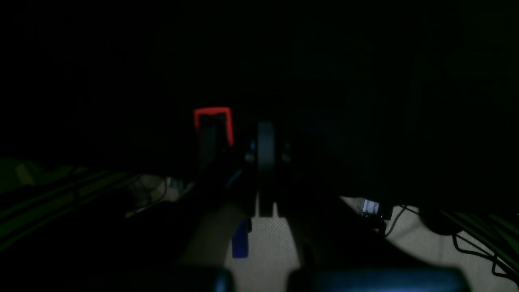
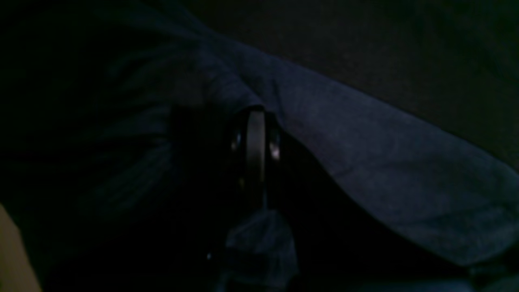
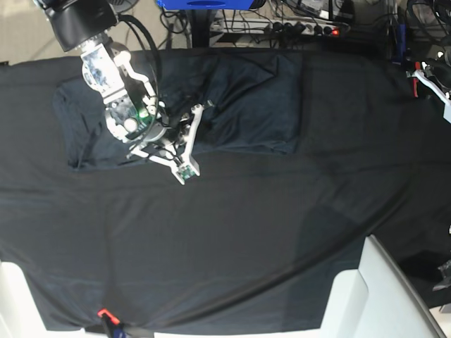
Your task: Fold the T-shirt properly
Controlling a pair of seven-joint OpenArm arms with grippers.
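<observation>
The T-shirt point(image 3: 246, 105) lies bunched and partly folded on the far left part of the black tablecloth point(image 3: 246, 232). My right gripper point(image 3: 200, 108) sits over its middle, shut, with the fabric gathered at its tips. In the right wrist view the blue-grey T-shirt point(image 2: 365, 162) creases toward the shut fingers point(image 2: 255, 138), and a tuft of cloth shows beneath them. My left gripper point(image 1: 265, 150) is shut with nothing in it, seen dimly in the left wrist view. Only a white and black part of the left arm point(image 3: 431, 83) shows at the right edge of the base view.
A power strip point(image 3: 303, 28) and cables run behind the table's far edge. White panels point(image 3: 380, 289) stand at the front right corner. A red and blue clamp point(image 3: 103, 312) sits on the front edge. A red outline point(image 1: 213, 121) glows in the dark left wrist view, above floor and cables point(image 1: 466, 243).
</observation>
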